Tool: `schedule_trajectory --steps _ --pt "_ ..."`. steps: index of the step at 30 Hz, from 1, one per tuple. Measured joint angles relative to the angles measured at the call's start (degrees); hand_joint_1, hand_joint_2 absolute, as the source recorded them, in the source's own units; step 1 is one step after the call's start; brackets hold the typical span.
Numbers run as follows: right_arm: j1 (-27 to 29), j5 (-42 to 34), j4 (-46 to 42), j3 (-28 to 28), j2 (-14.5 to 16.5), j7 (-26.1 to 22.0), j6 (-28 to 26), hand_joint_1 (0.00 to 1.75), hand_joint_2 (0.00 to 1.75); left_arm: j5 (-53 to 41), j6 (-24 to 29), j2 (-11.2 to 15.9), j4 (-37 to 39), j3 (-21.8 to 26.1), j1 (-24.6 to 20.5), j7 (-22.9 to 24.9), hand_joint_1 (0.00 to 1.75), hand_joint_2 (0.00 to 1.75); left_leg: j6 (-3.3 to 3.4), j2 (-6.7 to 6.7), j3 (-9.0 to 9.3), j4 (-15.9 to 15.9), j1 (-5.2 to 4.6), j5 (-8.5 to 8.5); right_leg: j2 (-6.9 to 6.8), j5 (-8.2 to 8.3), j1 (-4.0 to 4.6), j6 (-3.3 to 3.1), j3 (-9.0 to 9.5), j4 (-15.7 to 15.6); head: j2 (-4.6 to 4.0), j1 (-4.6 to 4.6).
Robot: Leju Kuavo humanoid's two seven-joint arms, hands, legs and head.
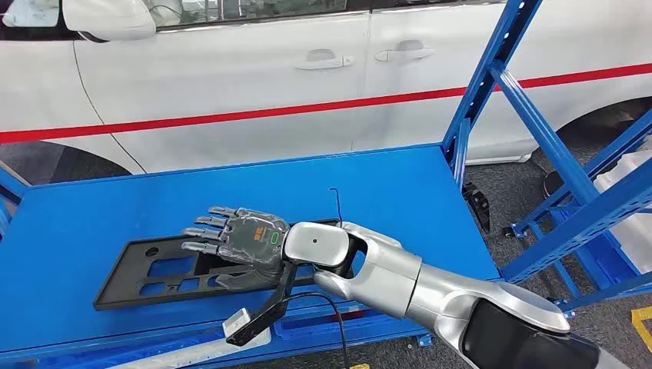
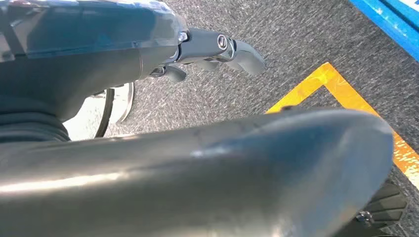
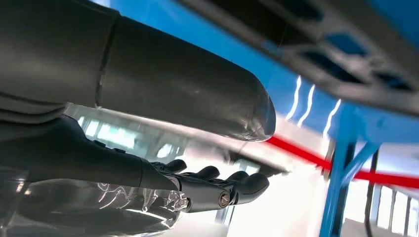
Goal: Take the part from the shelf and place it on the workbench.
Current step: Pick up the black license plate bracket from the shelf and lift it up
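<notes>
Part: black flat plastic panel with cut-outs, lying on the blue desk near its front edge.
Right hand: above the panel's right end, fingers spread, gripping nothing.
Left hand: over grey floor; whether its fingers are parted, cannot tell.
Background: white car with red stripe; blue shelf frame.

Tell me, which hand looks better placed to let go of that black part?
The right hand: it hovers, fingers spread, over the black plastic panel lying flat on the blue workbench. The left hand hangs down over the grey floor.
</notes>
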Motion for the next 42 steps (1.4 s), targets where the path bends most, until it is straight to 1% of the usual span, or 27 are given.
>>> schedule_trajectory --steps 2,3,7,13,16,20,25,27,30,33,35,39,42 --pt "-0.20 -1.36 -0.72 0.34 -0.79 0.44 1.56 0.00 0.00 0.11 0.03 0.00 0.00 0.13 0.14 -0.06 0.00 0.00 0.00 0.00 0.00 0.01 0.00 0.00 -0.01 0.00 0.00 0.00 0.00 0.00 0.00 0.00" --pt "-0.49 -2.69 -1.44 0.68 -1.65 0.84 3.00 0.00 0.00 0.19 0.05 0.01 0.00 0.24 0.28 -0.11 0.00 0.00 0.00 -0.01 -0.01 0.02 -0.01 0.00 -0.01 0.01 -0.01 0.00 0.00 0.00 0.00 0.00" --pt "-2.85 -7.06 -5.03 1.70 -6.38 1.78 7.01 0.00 0.00 0.00 0.05 0.02 0.00 0.47 0.50 -0.10 0.00 0.00 0.01 -0.01 -0.01 0.04 -0.03 0.00 0.00 0.03 -0.05 0.02 0.00 0.00 0.00 0.00" --pt "-5.74 -10.92 -9.84 1.92 -13.37 2.05 8.62 0.00 0.00 -0.39 -0.04 0.00 0.00 0.66 0.08 0.34 0.00 0.00 0.02 -0.03 -0.01 0.06 -0.04 0.00 -0.03 0.06 -0.06 0.05 0.03 -0.01 0.00 0.01" --pt "-6.53 -11.98 -11.81 2.14 -16.17 2.22 8.74 0.00 0.00 -0.55 -0.08 0.00 0.00 0.67 -0.06 0.61 0.00 0.00 0.02 -0.04 0.00 0.06 -0.04 0.00 0.02 0.06 -0.06 0.05 0.05 -0.01 0.00 0.01" --pt "-6.73 -12.29 -13.39 2.33 -18.06 2.31 8.74 0.00 0.00 -0.64 -0.13 -0.04 0.00 0.69 -0.28 0.64 0.00 0.00 0.02 -0.02 0.00 0.06 -0.04 -0.01 0.02 0.06 -0.06 0.06 0.05 -0.01 0.00 0.01" --pt "-6.80 -12.64 -14.34 2.67 -19.11 2.75 8.43 0.00 0.00 -0.65 -0.13 -0.08 0.00 0.72 -0.44 0.67 0.00 0.00 0.02 0.00 0.00 0.05 -0.03 -0.01 0.02 0.06 -0.04 0.05 0.03 -0.01 0.00 0.01" --pt "-6.32 -12.74 -14.50 2.79 -19.68 3.10 6.80 0.00 0.00 -0.73 -0.14 -0.10 0.00 0.72 -0.52 0.76 0.00 0.00 0.02 -0.01 0.01 0.05 -0.03 -0.01 0.01 0.05 -0.04 0.05 0.00 -0.01 0.00 0.01" --pt "-3.30 -10.78 -14.48 2.65 -20.72 3.19 0.43 0.00 0.00 -0.84 -0.15 -0.13 0.00 0.72 -0.61 0.91 0.00 0.00 0.05 -0.03 0.01 0.05 -0.02 -0.03 -0.02 0.04 -0.05 0.06 0.02 -0.03 0.00 0.01" --pt "2.64 -6.46 -14.12 1.87 -21.30 3.27 -7.16 0.00 0.00 -0.85 -0.15 -0.13 0.00 0.74 -0.63 0.98 0.00 0.00 0.07 -0.04 0.00 0.05 -0.03 -0.07 -0.02 0.03 -0.05 0.06 0.07 -0.05 0.00 0.01" --pt "6.90 -3.30 -13.80 1.22 -21.37 3.72 -10.62 0.00 0.00 -0.87 -0.18 -0.13 0.00 0.74 -0.65 0.99 0.00 0.00 0.06 -0.04 -0.01 0.05 -0.04 -0.10 -0.02 0.03 -0.05 0.07 0.09 -0.06 0.00 0.01" --pt "14.10 -1.29 -13.11 -1.10 -20.87 4.18 -13.55 0.00 0.00 -1.30 -0.34 -0.11 0.00 0.74 -0.68 1.31 0.00 0.00 0.05 -0.04 -0.02 0.04 -0.04 -0.12 -0.02 0.01 -0.03 0.07 0.09 -0.06 0.00 0.01" --pt "18.05 -0.99 -10.74 -3.88 -18.89 1.33 -17.81 0.00 0.00 -1.74 -0.50 -0.11 0.00 0.74 -0.88 1.62 0.00 0.00 0.04 -0.03 0.00 0.03 -0.04 -0.13 0.01 -0.01 0.04 0.05 0.09 -0.06 0.00 0.01"
